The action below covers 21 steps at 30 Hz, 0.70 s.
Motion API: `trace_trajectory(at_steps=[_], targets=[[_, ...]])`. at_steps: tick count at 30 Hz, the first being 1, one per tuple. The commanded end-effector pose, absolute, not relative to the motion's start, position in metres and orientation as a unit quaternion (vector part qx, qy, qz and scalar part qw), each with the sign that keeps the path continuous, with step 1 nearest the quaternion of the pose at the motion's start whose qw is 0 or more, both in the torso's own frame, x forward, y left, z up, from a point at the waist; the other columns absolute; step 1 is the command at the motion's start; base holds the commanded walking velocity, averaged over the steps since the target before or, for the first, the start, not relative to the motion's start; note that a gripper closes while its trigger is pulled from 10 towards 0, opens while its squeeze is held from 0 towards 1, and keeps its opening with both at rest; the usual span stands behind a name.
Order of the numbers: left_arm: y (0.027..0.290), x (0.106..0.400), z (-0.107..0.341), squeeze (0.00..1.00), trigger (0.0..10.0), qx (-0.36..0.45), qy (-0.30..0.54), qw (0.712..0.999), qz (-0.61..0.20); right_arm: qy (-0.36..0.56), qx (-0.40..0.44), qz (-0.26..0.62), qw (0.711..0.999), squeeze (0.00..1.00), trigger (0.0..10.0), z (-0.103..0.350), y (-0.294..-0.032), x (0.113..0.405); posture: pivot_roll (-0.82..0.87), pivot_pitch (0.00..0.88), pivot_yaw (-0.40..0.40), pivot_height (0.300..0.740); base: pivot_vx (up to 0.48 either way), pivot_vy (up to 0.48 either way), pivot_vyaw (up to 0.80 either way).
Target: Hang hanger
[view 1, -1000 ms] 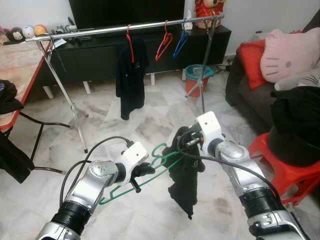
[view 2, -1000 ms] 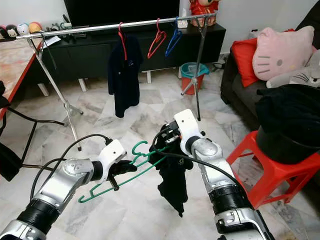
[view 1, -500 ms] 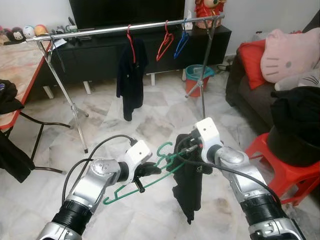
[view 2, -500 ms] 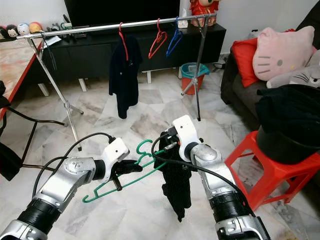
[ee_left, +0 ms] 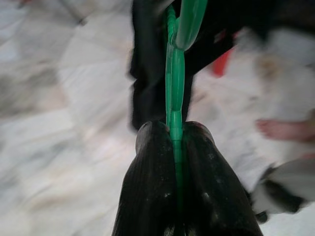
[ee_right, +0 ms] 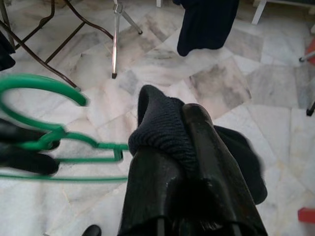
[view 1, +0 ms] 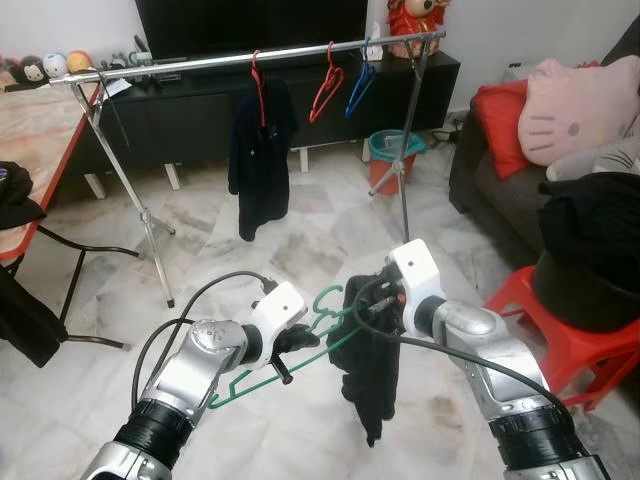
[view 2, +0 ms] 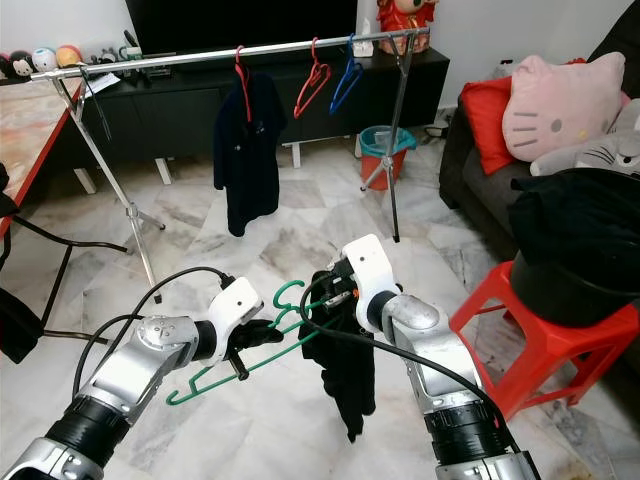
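Left claw point(view 1: 285, 345) pinches the green hanger point(view 1: 300, 345); right claw point(view 1: 368, 300) beside it grips the black garment point(view 1: 368, 370); dressing unfinished; rail point(view 1: 250, 58) far ahead.

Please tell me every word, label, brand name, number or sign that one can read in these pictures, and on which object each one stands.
No text can be read in any view.
The paper tag on the clothes rack: too small to read.
The pale mark on the hanging dark garment: too small to read.
The green hanger, the black garment and the pink cushion show no lettering.
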<state>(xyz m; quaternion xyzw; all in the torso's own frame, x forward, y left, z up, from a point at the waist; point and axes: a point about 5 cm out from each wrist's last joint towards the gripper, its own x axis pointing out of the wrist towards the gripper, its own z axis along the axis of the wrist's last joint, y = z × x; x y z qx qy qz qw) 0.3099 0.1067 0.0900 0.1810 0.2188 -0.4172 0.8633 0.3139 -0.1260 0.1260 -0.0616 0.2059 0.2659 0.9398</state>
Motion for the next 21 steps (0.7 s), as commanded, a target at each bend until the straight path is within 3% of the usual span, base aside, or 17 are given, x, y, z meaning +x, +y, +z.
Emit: trace_trajectory(at_steps=[1,9,15,21], targets=[[0.116,0.316,0.084,0.00,10.0,0.218,0.249,0.865,-0.377,0.199,-0.072,0.269,0.940,0.00,10.0,0.129,-0.124,0.311,0.07,0.000,-0.005,0.740,0.000,0.000,0.00],[0.132,0.327,0.088,0.00,10.0,0.220,0.240,0.896,-0.302,0.226,-0.087,0.256,0.936,0.00,10.0,0.119,-0.129,0.307,0.07,0.000,-0.007,0.740,0.000,0.000,0.00],[0.125,0.317,0.091,0.00,10.0,0.212,0.244,0.872,-0.369,0.229,-0.143,0.207,0.940,0.00,10.0,0.114,-0.144,0.314,0.07,0.000,-0.006,0.740,0.000,0.000,0.00],[0.134,0.318,0.090,0.00,10.0,0.233,0.251,0.874,-0.344,0.244,-0.182,0.153,0.940,0.00,10.0,0.103,-0.159,0.320,0.08,0.000,-0.009,0.740,0.000,0.000,0.00]])
